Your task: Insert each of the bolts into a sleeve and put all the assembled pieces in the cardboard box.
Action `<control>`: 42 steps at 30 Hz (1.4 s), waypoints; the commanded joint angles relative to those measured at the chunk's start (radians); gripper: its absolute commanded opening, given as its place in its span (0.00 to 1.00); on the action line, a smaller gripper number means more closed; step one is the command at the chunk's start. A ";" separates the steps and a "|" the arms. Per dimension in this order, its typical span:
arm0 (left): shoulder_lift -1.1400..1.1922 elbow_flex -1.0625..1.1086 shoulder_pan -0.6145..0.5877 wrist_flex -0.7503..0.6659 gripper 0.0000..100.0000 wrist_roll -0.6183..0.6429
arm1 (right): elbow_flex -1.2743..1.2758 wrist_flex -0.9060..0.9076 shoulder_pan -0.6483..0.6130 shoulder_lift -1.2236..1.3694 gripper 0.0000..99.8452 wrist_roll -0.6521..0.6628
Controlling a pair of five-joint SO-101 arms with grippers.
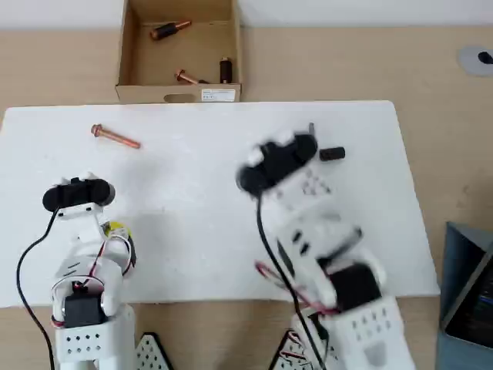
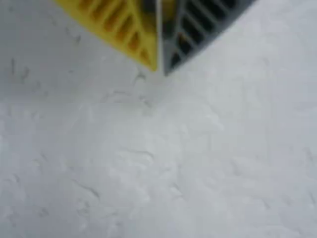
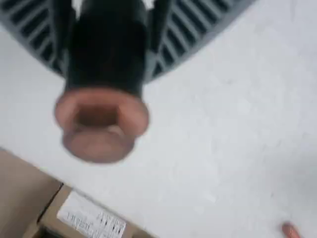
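While your right gripper (image 3: 109,47) pinches the sleeved bolt (image 3: 101,116), left gripper (image 2: 159,67) is pressed together.
Probably stiff, light, slick: hold mid-sleeve.

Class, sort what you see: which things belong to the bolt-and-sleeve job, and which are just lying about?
Job:
loose bolt
loose sleeve
assembled piece in the right end effector
cardboard box

Lying about:
grey bin
grey disc
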 commanded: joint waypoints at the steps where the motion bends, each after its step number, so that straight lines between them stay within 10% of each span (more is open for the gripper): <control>1: -0.005 -0.003 -0.009 -0.020 0.00 -0.003 | -0.234 -0.109 0.016 0.283 0.01 -0.008; 19: -0.005 -0.003 -0.009 -0.021 0.00 -0.003 | -1.214 -0.241 0.018 1.348 0.01 0.000; 42: -0.005 -0.003 -0.009 -0.023 0.00 -0.006 | -2.198 -0.101 0.012 2.241 0.08 0.344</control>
